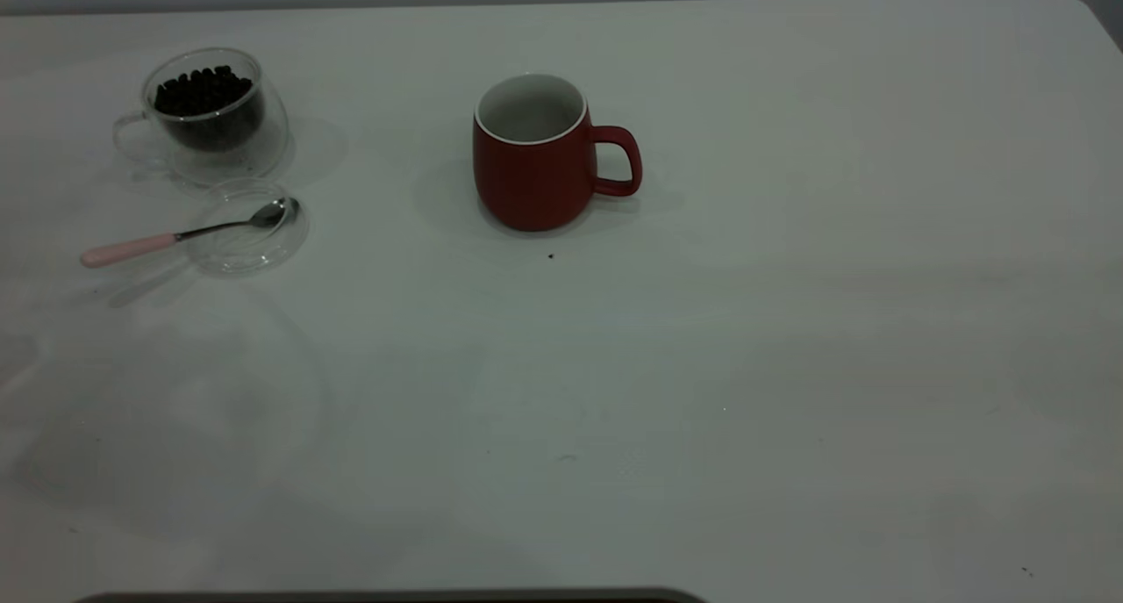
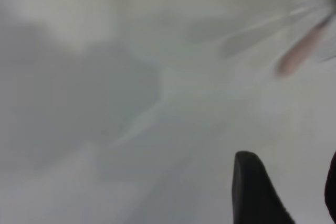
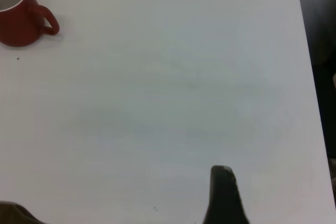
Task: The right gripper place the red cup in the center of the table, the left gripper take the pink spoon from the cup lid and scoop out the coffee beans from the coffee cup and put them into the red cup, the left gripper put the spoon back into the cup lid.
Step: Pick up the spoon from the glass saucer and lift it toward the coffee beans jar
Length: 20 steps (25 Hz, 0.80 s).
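The red cup (image 1: 533, 164) is standing upright near the middle of the table (image 1: 790, 366), its handle pointing toward the right arm's side, and its white inside is looking bare. A tiny dark speck (image 1: 551, 255) is lying on the tabletop just in front of it.

Over on the left arm's side, the coffee cup (image 1: 211, 111) is sitting with the coffee beans (image 1: 203, 92) heaped inside it. Just in front of it, touching or nearly so, the cup lid (image 1: 250, 230) is lying flat. The pink spoon (image 1: 189, 232) is resting with its metal bowl in the lid and its pink handle sticking out past the rim, away from the red cup.

Neither arm is showing in the view from outside. The left gripper (image 2: 286, 192) is hovering above the table with two dark fingers (image 2: 254, 192) spread apart and nothing between them; the spoon's pink handle is showing as a blur well ahead of the fingertips and off to one side.

The right gripper (image 3: 226, 195) is hanging over bare tabletop near the table's edge. Only one of its fingers is visible, but the gripper is open. The red cup is sitting well away from it, far ahead and across the table.
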{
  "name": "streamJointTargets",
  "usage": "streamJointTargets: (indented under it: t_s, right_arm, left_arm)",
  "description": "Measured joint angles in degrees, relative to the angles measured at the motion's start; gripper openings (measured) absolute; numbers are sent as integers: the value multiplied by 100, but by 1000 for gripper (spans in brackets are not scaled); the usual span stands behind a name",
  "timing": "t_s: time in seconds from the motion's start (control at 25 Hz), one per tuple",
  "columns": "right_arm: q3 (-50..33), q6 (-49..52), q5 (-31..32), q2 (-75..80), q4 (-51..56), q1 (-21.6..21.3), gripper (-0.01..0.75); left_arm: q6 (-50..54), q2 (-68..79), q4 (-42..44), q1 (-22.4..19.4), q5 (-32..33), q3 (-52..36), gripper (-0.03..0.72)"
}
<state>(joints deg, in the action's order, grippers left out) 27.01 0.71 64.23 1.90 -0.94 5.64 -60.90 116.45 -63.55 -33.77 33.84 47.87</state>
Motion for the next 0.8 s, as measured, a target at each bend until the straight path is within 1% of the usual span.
streamJointTargets:
  t_s: [0.12,0.24,0.32,0.48,0.56,0.68,0.8]
  right_arm:
    - [0,0,0,0,0,0,556]
    - [0,0,0,0,0,0,556]
    - [0,0,0,0,0,0,556]
    - [0,0,1,0,0,0,556]
    - [0,0,1,0,0,0,556]
    - [0,0,1,0,0,0,556]
    - [0,0,1,0,0,0,556]
  left_arm:
    - [-1424,504,-1134,-317,629,5,392]
    - [-2384,902,-1578,-502,702,16,392]
    - [-2757,1094,-1756,-579,684,22,392]
    - [-2965,1239,-1853,-580,868,48,411]
    - [-2989,1337,-1886,-580,940,80,447]
    - [-2970,1557,-2005,-580,1025,108,528]
    - [-2970,1784,-2047,-580,1076,108,584]
